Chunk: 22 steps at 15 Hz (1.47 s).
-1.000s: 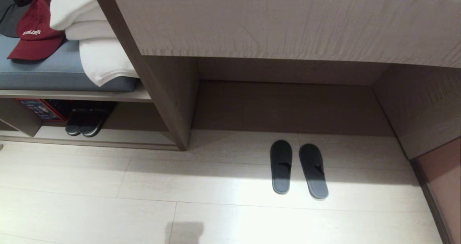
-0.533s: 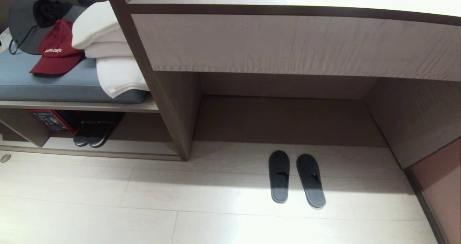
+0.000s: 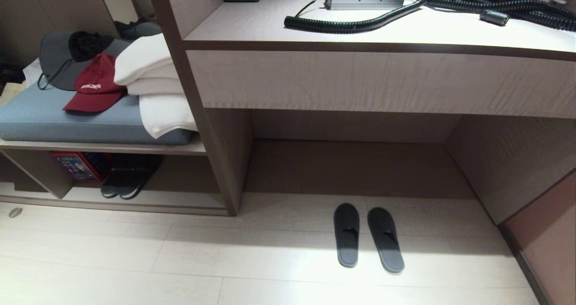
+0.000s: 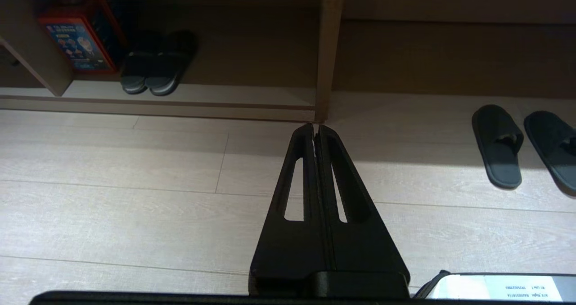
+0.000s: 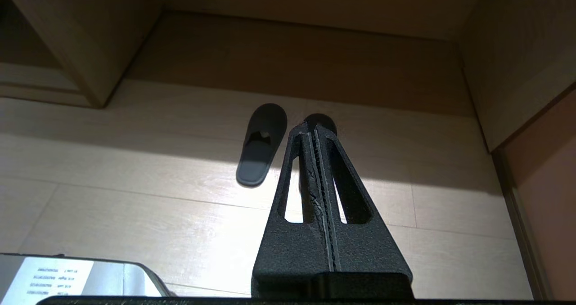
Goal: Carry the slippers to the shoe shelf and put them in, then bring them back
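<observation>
The slippers (image 3: 368, 237) lie side by side on the floor under the table, long axes pointing away from you. Your right tool (image 5: 312, 127), pressed together and empty, is nearer; the left tool (image 4: 316, 128) likewise closed.

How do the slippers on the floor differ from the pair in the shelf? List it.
The slippers lie on the open floor under the desk, side by side with a gap; the shelf pair sits inside the shoe shelf, pressed together beside a red box. The slippers look thin and flat; the shelf pair looks chunkier. Both pairs are dark with toes pointing inward.
</observation>
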Tool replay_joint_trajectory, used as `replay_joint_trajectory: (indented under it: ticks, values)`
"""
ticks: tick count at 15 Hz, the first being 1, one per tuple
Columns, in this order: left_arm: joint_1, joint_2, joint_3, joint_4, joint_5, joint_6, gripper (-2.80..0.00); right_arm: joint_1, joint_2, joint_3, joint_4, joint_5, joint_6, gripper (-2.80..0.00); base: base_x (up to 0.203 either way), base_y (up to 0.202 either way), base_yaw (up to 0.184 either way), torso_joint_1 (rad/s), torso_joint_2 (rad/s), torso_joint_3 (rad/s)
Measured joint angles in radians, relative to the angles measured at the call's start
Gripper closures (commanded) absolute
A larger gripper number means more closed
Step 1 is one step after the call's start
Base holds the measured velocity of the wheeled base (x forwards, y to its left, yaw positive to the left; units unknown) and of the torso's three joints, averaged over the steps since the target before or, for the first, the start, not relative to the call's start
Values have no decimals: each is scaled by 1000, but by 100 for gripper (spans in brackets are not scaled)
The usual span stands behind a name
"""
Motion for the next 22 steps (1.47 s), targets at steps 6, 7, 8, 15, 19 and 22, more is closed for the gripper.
replay_joint_trajectory:
  ticks: [6,7,8,15,19,22]
  values:
    - [0,0,0,0,0,1,0,1,0,0,0,0,0,0,0,0,0,1,2,202]
    - [0,0,0,0,0,1,0,1,1,0,0,0,0,0,0,0,0,-2,4,201]
    - [0,0,0,0,0,2,0,1,0,0,0,0,0,0,0,0,0,6,-6,203]
    - [0,0,0,0,0,2,0,0,1,0,0,0,0,0,0,0,0,3,2,200]
    - [0,0,0,-1,0,8,0,1,1,0,0,0,0,0,0,0,0,2,1,92]
    - [0,0,0,-1,0,5,0,0,1,0,0,0,0,0,0,0,0,1,1,10]
